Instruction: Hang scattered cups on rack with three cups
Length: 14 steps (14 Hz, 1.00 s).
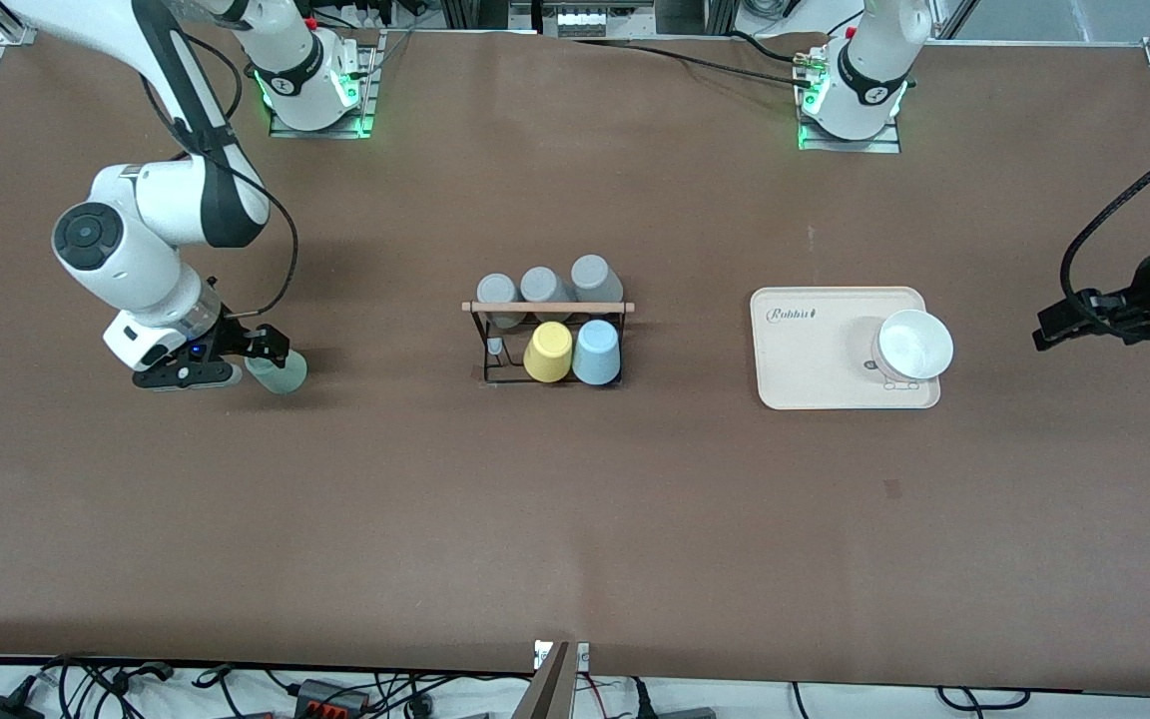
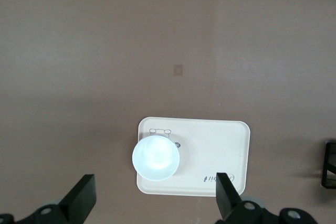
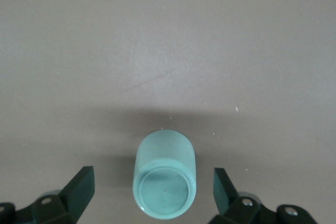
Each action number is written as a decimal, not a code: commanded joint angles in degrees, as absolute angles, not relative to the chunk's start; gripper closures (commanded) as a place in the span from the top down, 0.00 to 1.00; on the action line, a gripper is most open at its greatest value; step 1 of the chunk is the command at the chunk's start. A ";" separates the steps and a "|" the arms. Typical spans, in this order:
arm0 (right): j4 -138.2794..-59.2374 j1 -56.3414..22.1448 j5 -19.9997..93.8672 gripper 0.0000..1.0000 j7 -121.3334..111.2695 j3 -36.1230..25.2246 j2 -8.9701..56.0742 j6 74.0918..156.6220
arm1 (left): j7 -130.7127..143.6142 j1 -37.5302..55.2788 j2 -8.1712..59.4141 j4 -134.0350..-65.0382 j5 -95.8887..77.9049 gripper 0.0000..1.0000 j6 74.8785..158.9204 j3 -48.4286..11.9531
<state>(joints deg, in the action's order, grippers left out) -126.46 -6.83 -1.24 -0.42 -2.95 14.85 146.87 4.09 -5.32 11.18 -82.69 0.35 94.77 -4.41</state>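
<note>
The pale sage green cup (image 1: 278,372) sits on the table toward the right arm's end, its flat bottom facing the right wrist camera (image 3: 165,182). My right gripper (image 1: 264,347) is open just above it, with a finger (image 3: 80,184) on each side and neither touching it. The light blue cup (image 1: 597,352) sits upside down on the rack (image 1: 547,307), beside a yellow cup (image 1: 548,352). My left gripper (image 1: 1049,328) is open and empty, waiting over the table at the left arm's end.
Three grey cups (image 1: 542,287) fill the rack's row farther from the front camera. One peg (image 1: 495,348) beside the yellow cup is bare. A cream tray (image 1: 805,369) holding a white bowl (image 1: 916,345) lies toward the left arm's end; it also shows in the left wrist view (image 2: 210,150).
</note>
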 commanded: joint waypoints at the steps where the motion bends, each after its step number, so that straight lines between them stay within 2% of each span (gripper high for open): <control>1: -128.76 -6.59 -0.62 1.00 -0.79 -2.99 14.41 149.24 | 3.78 -5.63 4.33 -93.12 -0.70 1.00 100.52 -4.92; 3: -129.11 -6.59 -0.62 1.00 -0.88 -3.08 14.85 149.50 | 3.87 -5.63 1.24 -98.25 -0.53 1.00 103.09 -5.01; 8: -129.46 -6.59 -0.62 1.00 -0.88 -3.08 18.01 154.07 | 2.81 -5.80 1.32 -97.65 -0.09 1.00 103.01 -4.13; 14: -130.08 -6.68 -0.62 1.00 -0.97 -3.08 18.98 153.90 | 2.90 -6.94 1.84 -95.54 -0.53 1.00 102.83 -4.40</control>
